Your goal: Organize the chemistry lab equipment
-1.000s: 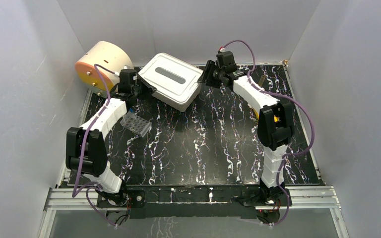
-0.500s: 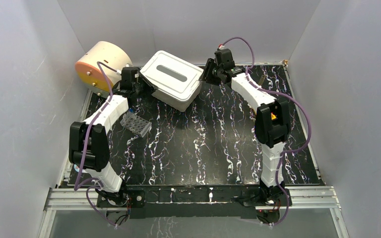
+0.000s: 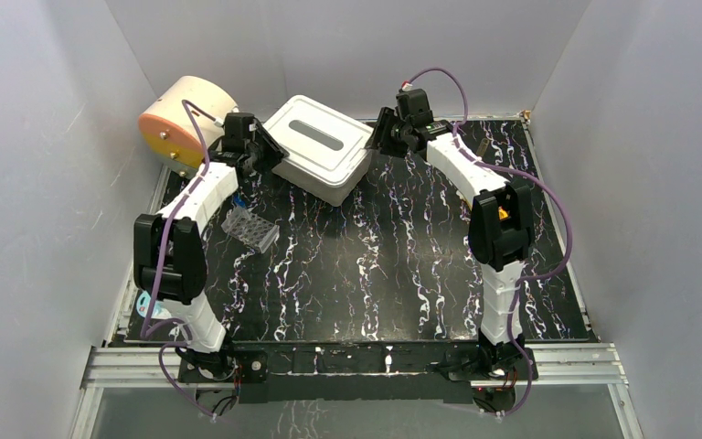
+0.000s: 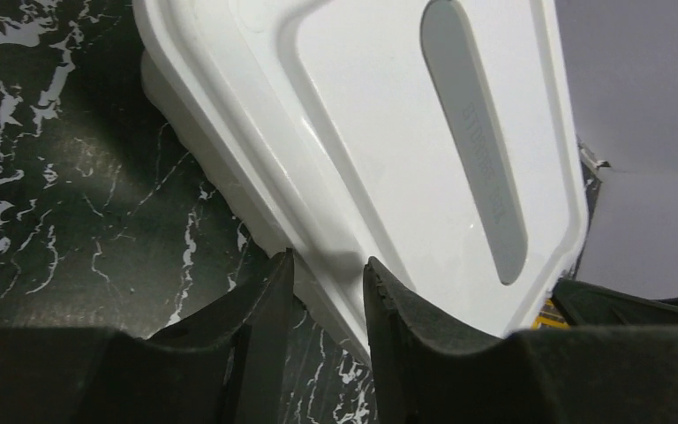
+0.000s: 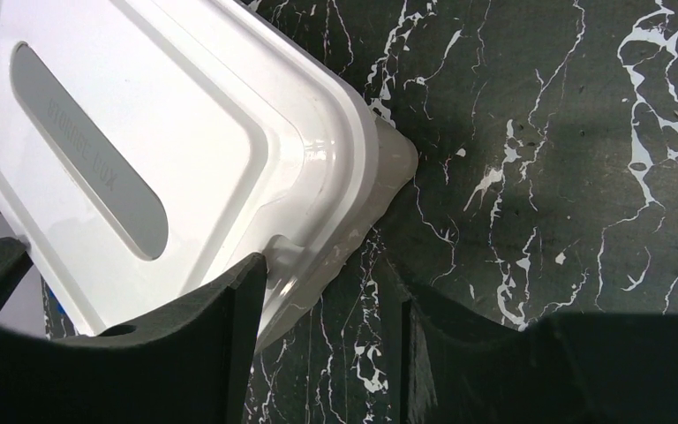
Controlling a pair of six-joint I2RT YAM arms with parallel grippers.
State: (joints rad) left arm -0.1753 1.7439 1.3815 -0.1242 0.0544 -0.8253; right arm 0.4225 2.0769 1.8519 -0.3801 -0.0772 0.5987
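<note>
White walls close in on three sides of a black, white-veined tabletop (image 3: 375,265). One white rectangular plastic storage box (image 3: 318,149), with a grey oval recess in its closed lid, sits askew at the far side, and both my tools are at it.

I have two grippers. My left gripper (image 4: 328,265) is at the box's left corner. The lid's rim runs down between its two black fingers (image 4: 265,318), which stand a narrow way apart. Whether they press on that rim I cannot tell. My right gripper (image 5: 328,274) straddles the opposite corner with its jaws apart. One finger lies against the lid's small tab, and the other stands off the box with bare tabletop showing between. It is open around the corner, not clamped. The box itself lies between my two grippers.

Of the lab equipment I count one sure piece: one clear plastic tube rack (image 3: 250,229). It lies behind my left gripper, toward my base, just beside my left forearm, with a spot of blue at its far end. One small brownish item (image 3: 482,146) lies right of my right gripper, beyond that forearm, too small to name. One big cream cylinder with an orange face (image 3: 178,119) sits just left of my left gripper, near the left wall.
</note>
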